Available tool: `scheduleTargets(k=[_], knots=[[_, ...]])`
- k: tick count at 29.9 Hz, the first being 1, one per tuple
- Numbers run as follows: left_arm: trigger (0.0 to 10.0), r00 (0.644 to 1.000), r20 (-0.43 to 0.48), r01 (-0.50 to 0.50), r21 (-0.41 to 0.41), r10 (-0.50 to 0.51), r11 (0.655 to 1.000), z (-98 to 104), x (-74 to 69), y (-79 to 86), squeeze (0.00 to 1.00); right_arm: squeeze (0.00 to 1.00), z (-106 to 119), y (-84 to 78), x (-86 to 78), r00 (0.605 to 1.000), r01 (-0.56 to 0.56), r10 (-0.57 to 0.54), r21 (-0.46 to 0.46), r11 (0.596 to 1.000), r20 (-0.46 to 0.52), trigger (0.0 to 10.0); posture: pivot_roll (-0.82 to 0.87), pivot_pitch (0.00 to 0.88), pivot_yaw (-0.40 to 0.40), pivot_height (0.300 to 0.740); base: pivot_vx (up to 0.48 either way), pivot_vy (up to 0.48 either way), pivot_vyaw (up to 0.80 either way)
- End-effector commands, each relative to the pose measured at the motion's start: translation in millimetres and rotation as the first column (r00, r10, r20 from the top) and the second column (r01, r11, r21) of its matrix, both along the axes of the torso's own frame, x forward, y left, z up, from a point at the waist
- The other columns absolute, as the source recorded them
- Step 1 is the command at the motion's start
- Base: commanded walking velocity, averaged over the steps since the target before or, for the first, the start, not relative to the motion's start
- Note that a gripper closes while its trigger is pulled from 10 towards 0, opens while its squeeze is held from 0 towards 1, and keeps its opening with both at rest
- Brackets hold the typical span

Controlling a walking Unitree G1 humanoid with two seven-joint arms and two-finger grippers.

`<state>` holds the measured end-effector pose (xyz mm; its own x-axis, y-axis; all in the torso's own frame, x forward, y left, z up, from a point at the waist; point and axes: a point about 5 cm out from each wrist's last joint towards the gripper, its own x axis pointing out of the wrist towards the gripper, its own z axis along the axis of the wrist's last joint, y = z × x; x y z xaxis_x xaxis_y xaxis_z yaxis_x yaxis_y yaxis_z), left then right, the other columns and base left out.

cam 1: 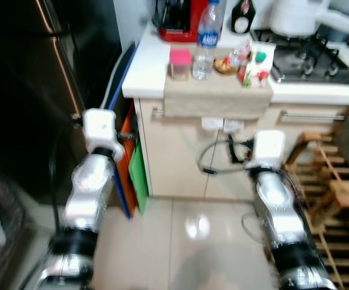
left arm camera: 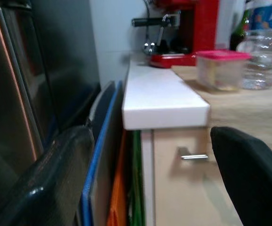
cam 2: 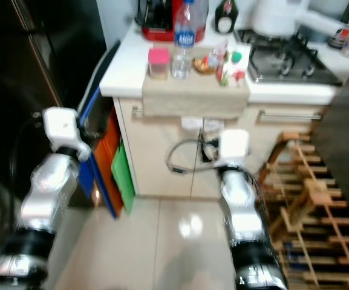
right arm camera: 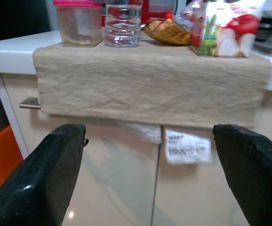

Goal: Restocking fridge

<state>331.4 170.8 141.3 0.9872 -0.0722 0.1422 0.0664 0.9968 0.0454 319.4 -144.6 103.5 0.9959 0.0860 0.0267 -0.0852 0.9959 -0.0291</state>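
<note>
On a beige cloth (cam 1: 216, 98) at the counter's front edge stand a pink-lidded clear tub (cam 1: 180, 63), a water bottle (cam 1: 205, 41), a small bowl of snacks (cam 1: 225, 66) and a juice carton (cam 1: 259, 63). The dark fridge (cam 1: 23, 90) stands shut at the left. Both silver arms reach forward just above counter height. My left gripper (left arm camera: 150, 183) is open and faces the gap between the fridge and the counter end. My right gripper (right arm camera: 150, 165) is open in front of the cabinet doors under the cloth, holding nothing.
Blue, orange and green boards (cam 1: 136, 175) lean between the fridge and the cabinet. A red coffee machine (cam 1: 177, 18) and a gas hob (cam 1: 313, 57) sit farther back. A wooden rack (cam 1: 337, 199) stands on the floor at the right. Pale tile floor lies ahead.
</note>
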Motion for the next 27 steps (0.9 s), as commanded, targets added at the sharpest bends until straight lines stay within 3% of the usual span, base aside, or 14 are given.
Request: scheduleTargets(k=[1,11,18,20,27], knots=[[10.0,0.999,0.018,0.034,-0.005,-0.034,0.999,5,1.9,-10.3,0.0,0.0,7,-10.2,1.3,0.999,0.032,-0.032,-0.012,0.999,0.037,10.0,-0.04,0.0,0.046,0.74,0.446,0.0,0.0],[10.0,0.998,0.037,0.043,0.006,-0.044,0.999,8,1.6,-9.9,0.0,0.0,31,0.1,5.7,0.992,-0.005,0.006,-0.007,1.0,0.13,10.0,-0.04,0.0,0.04,0.74,0.433,0.058,0.0],[10.0,0.997,0.043,0.068,0.009,-0.069,0.998,9,0.2,-14.3,0.0,0.0,63,12.9,6.7,0.973,-0.048,0.041,0.025,0.999,0.226,10.0,-0.04,0.0,0.04,0.74,0.0,0.477,0.0],[10.0,0.996,0.063,0.059,0.05,-0.062,0.997,12,0.3,-13.7,0.0,0.0,64,13.7,8.4,0.974,-0.05,0.04,0.035,0.998,0.223,10.0,-0.04,0.0,0.039,0.74,0.0,0.48,0.0],[10.0,0.995,0.095,0.042,0.029,-0.045,0.999,19,3.8,-11.5,0.0,0.0,60,13.9,13.5,0.983,-0.046,0.039,0.037,0.998,0.182,10.0,-0.04,0.0,0.041,0.74,0.0,0.315,0.0]])
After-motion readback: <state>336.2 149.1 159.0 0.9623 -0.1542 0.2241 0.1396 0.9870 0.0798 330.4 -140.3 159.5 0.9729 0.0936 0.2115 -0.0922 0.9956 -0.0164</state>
